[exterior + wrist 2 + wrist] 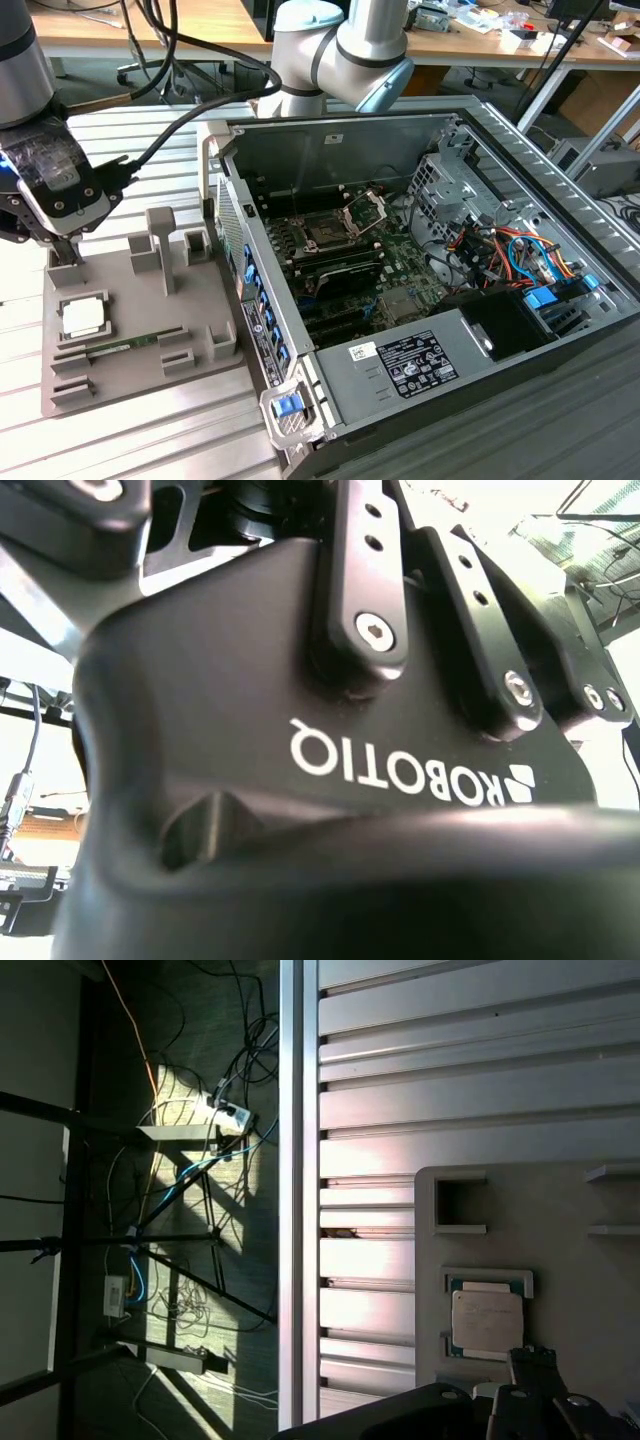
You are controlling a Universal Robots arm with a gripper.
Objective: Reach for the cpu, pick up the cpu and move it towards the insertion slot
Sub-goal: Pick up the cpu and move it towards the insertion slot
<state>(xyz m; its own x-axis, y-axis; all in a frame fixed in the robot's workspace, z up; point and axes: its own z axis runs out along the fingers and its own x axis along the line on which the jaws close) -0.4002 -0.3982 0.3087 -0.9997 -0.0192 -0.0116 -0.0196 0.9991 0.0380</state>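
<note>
Ribbed aluminium table (120, 140): grey fixture plate (130, 385) set close to one table edge; open computer case (330, 150) just beside plate.

Behind me, wooden desks (215, 28) are running along the back of the room, and the one toward the exterior view's right is carrying clutter. A ribbed metal table (140, 440) is stretching out beneath me. In the first wrist view, sunlight is falling in patches across the dark floor (235, 1000), where loose cables (250, 1040) are trailing around black stand legs (215, 1290) and a white power strip (225, 1112) is lying.
</note>
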